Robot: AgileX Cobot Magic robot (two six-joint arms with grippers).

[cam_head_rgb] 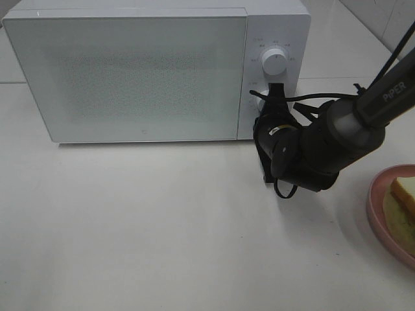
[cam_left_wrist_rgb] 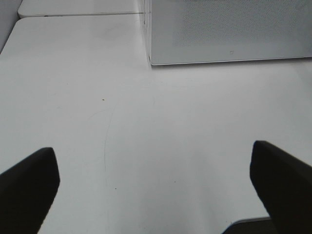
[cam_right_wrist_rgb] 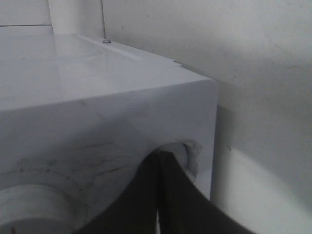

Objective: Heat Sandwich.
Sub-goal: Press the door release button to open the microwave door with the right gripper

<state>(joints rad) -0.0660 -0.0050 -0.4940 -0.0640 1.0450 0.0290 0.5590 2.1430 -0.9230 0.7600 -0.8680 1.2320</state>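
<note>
Pointing into the control panel of the white microwave [cam_head_rgb: 130,71], the right hand [cam_head_rgb: 273,89] has its two dark fingers [cam_right_wrist_rgb: 146,195] pressed flat together, with nothing between them. In the right wrist view the joined tips of this hand [cam_right_wrist_rgb: 159,155] sit at the edge of the lower round control [cam_right_wrist_rgb: 187,152], which is set close to the rounded corner of the oven's front. They look to be touching it, though the contact itself cannot be made out. In the high view this control [cam_head_rgb: 257,101] is mostly hidden behind the fingers, and the upper dial [cam_head_rgb: 275,61] stands free just above them. The black arm marked PiPER [cam_head_rgb: 389,97] comes in from the right of the high view. The microwave door is closed.

The left hand [cam_left_wrist_rgb: 152,156] does not show in the high view. Its own camera shows its fingers [cam_left_wrist_rgb: 29,190] spread far apart and holding nothing, above the bare white counter [cam_left_wrist_rgb: 146,97], with the microwave's lower front ahead of them.

The sandwich [cam_head_rgb: 405,193] lies on a round pink plate [cam_head_rgb: 375,206] at the right edge of the counter [cam_head_rgb: 162,227], well apart from the microwave and from both hands, and is cut off by the frame.
</note>
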